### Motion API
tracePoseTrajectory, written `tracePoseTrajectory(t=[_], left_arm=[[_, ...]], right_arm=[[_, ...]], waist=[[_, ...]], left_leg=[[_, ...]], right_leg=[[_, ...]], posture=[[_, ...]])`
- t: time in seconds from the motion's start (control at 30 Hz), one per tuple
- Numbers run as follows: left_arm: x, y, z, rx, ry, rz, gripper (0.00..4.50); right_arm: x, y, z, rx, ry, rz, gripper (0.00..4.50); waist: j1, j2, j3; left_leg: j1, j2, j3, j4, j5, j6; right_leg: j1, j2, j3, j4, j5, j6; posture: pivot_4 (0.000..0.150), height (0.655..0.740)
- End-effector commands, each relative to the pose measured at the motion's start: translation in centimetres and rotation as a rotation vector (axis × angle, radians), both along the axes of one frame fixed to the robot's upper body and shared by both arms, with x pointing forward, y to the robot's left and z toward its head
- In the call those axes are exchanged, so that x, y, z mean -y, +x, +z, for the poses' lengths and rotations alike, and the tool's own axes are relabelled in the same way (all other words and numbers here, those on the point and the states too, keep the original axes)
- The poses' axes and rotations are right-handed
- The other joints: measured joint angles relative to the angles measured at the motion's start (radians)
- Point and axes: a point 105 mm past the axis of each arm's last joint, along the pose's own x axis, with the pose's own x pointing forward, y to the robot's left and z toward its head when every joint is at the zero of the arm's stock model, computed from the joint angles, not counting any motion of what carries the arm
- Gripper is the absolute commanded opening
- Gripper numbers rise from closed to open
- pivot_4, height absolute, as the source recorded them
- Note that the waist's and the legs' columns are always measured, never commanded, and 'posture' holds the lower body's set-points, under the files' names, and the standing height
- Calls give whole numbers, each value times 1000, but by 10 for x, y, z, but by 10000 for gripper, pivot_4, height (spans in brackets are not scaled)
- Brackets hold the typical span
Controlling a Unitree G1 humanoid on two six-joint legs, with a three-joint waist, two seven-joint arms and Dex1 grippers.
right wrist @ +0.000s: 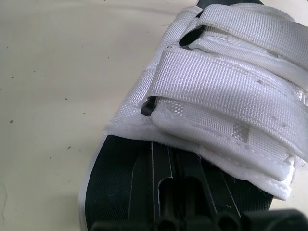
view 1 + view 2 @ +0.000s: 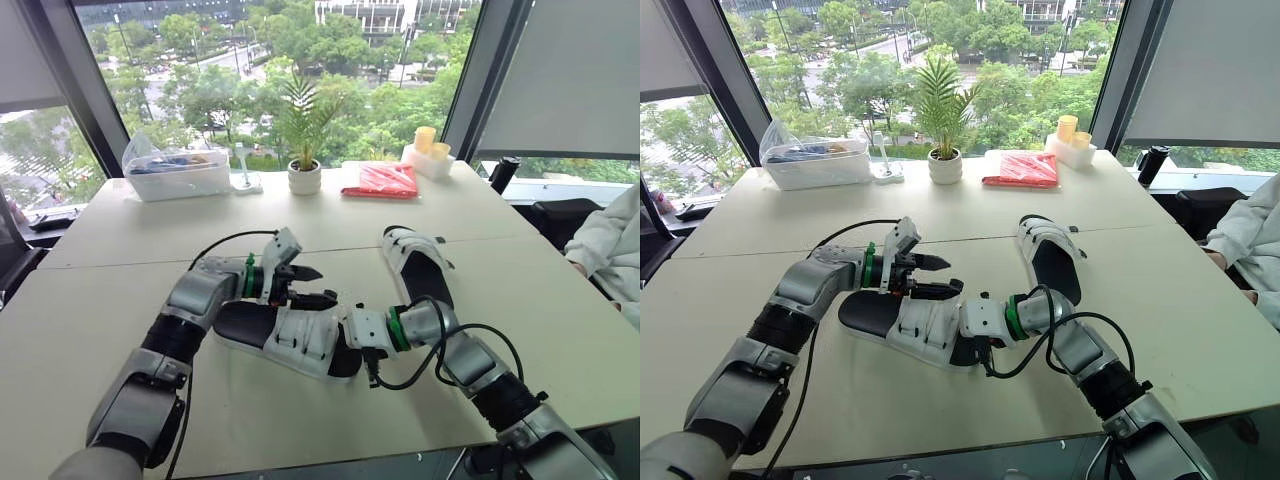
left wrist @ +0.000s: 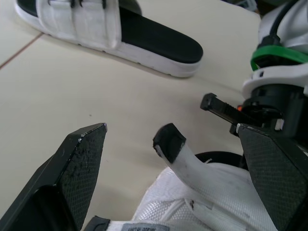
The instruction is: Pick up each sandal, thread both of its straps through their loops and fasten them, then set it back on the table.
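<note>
Over near sandal, left gripper agape round raised strap tip, right gripper pinched together inside, could knock that tip flat when closing

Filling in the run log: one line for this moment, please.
near sandal on table | left gripper open around its raised strap end | right gripper shut, on its footbed | far sandal lying apart
</note>
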Motion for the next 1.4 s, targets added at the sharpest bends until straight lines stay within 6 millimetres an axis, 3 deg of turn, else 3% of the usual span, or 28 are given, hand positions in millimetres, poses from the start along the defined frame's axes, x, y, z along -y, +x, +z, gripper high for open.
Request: tracePoseTrajectory(t=[0.03, 0.1, 0.2, 0.43, 0.57, 0.93, 1.13, 1.4], left_arm=[[1, 5, 4, 26, 18, -37, 44773], [1, 8, 1, 25, 27, -43, 44773], [1, 11, -3, 25, 43, -57, 36014], [8, 12, -2, 16, 26, -105, 459], [12, 13, 5, 27, -16, -120, 459], [8, 19, 56, -74, -325, -96, 459], [5, 18, 56, -109, -380, -95, 459], [1, 25, 40, -112, -365, -24, 459]], right_arm=[[3, -3, -17, -45, -54, -11, 0], [3, -2, -17, -44, -53, -12, 0], [3, -2, -17, -42, -53, -14, 0], [4, -2, -17, -40, -53, -17, 0], [4, -2, -17, -40, -53, -18, 0], [4, -3, -17, -42, -54, -17, 0], [4, -4, -17, -44, -53, -18, 0], [6, -5, -17, -48, -52, -25, 0]], waist=[[-1, 0, 0], [-1, 0, 0], [-1, 0, 0], [-1, 0, 0], [-2, 0, 0], [-1, -2, 1], [1, -2, 1], [1, -2, 2]], left_leg=[[0, 0, 0, 0, 0, 0], [0, 0, 0, 0, 0, 0], [0, 0, 0, 0, 0, 0], [0, 0, 0, 0, 0, 0], [0, 0, 0, 0, 0, 0], [-1, -1, 0, 1, 0, 0], [-1, -1, 0, 2, 0, 0], [-1, -2, 0, 2, 0, 0]], right_leg=[[0, 0, 0, 0, 0, 0], [0, 0, 0, 0, 0, 0], [0, 0, 0, 0, 0, 0], [0, 0, 0, 1, 0, 0], [0, 0, 0, 1, 0, 0], [-1, 0, 0, 3, 0, 0], [-1, 0, 0, 3, 0, 1], [-1, 0, 0, 3, 0, 1]], posture=[[1500, 7400], [1500, 7400], [1500, 7400], [1500, 7400], [1500, 7400], [1500, 7400], [1500, 7400], [1500, 7400]])
